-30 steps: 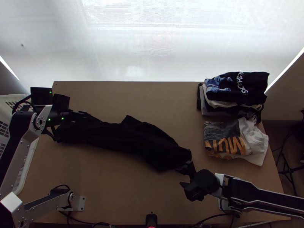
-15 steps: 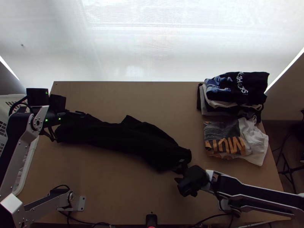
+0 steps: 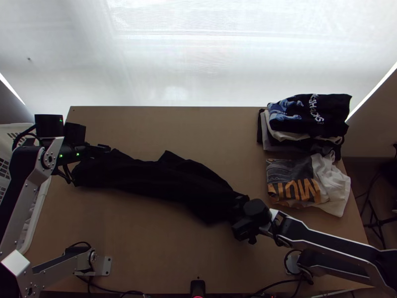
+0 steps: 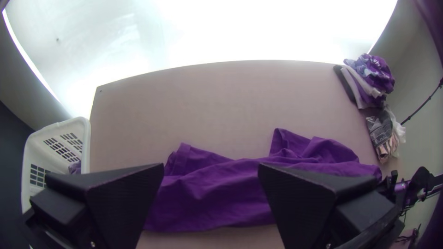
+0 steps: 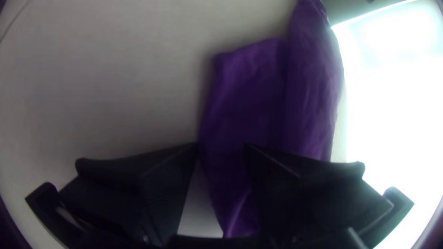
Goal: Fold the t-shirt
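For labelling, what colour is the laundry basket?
The laundry basket is white, clearest in the left wrist view.

And here's the light wooden table (image 3: 149, 243), the dark t-shirt (image 3: 164, 179) bunched lengthwise from left to centre. Over at upper right, a stack of folded clothes (image 3: 311, 119); just below it in the frame, a grey-and-white garment (image 3: 293, 171), loosely folded, with orange print!

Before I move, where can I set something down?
Bare table lies beyond the t-shirt, up to the clothes stack, and on its near side, between the arms' bases. It's crowded around the right pincer, at one shirt end near the printed garment, and the left pincer, by the basket.
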Robot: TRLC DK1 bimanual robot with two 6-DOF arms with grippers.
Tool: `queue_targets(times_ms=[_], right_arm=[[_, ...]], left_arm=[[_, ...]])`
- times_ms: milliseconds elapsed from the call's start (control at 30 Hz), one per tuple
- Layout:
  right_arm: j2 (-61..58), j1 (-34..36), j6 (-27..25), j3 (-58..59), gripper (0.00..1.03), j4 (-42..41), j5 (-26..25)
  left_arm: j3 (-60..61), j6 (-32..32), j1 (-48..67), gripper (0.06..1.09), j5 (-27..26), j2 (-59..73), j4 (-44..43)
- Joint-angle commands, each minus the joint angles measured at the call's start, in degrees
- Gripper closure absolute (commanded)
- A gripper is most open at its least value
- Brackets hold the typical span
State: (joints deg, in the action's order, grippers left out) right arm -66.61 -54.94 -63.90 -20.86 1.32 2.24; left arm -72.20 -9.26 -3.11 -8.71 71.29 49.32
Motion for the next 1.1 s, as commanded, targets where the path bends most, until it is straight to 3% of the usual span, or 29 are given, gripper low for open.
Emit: queue_targets(times_ms=[0, 133, 167, 200, 367, 533, 767, 1067], right_arm=[[-5.55, 3.08, -1.58, -0.49, 0.54, -3.7, 0.75], [-7.13, 3.08, -0.96, -1.37, 0.55, -4.84, 0.75], [-7.31, 3.08, -0.53, -1.55, 0.65, -4.93, 0.75], [-7.39, 2.91, -0.44, -1.73, 0.81, -4.93, 0.84], [-3.26, 2.82, 6.07, -6.3, 0.97, 6.5, 0.92], [6.93, 3.17, 12.83, -10.69, 1.0, 17.31, 2.68], [22.66, 2.91, 18.9, -15.79, 1.0, 24.78, 2.77], [20.11, 10.03, 26.37, -24.23, 1.0, 19.86, 2.68]], left_arm=[[-0.22, -0.15, -0.05, 0.1, 0.18, 0.26, -0.1], [-0.22, -0.15, -0.05, 0.1, 0.36, 0.26, -0.1], [-0.22, -0.15, -0.05, 0.1, 0.36, 0.26, -0.1], [-0.22, -0.15, -0.05, 0.1, 0.36, 0.26, -0.1], [0.31, -0.41, -1.02, 0.1, 0.45, 0.08, 0.07], [3.39, -1.38, -3.74, 0.1, 0.36, 0.43, -0.19], [7.69, -3.75, -9.81, 0.1, 0.45, 5.09, -1.6], [9.1, -6.3, -15.25, 0.1, 0.36, 6.23, -1.95]])
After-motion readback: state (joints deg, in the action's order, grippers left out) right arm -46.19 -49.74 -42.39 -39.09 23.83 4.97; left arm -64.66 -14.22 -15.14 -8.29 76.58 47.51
